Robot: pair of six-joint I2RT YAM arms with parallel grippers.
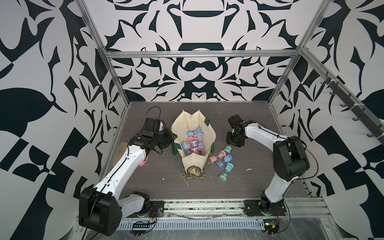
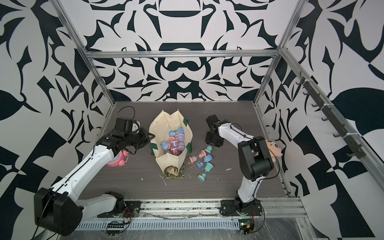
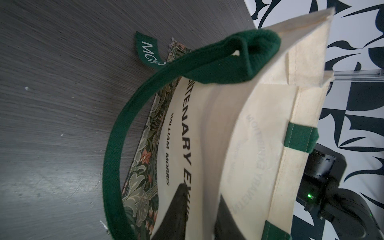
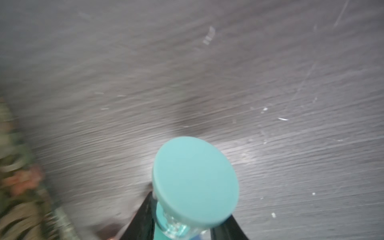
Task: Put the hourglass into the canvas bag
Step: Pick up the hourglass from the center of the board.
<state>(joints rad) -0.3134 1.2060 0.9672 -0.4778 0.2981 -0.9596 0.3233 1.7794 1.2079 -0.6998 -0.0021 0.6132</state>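
The cream canvas bag [image 1: 182, 124] [image 2: 160, 126] lies open mid-table with dark green handles, and several pastel hourglasses lie inside it. My left gripper [image 1: 174, 138] [image 2: 152, 136] is at the bag's left wall. In the left wrist view its fingers [image 3: 180, 207] stand apart on either side of that canvas wall [image 3: 259, 124]. My right gripper [image 1: 233, 143] [image 4: 182, 228] is shut on a teal hourglass [image 4: 195, 178] [image 1: 228, 149], just right of the bag and above the table. Several more hourglasses [image 1: 223, 164] lie loose in front of it.
A pink alarm clock [image 2: 117, 161] sits under my left forearm. A plush toy [image 2: 272, 148] lies behind my right arm by the right frame. The bag's floral-printed end [image 1: 193, 172] points to the front. White crumbs [image 1: 248, 169] dot the dark wood tabletop.
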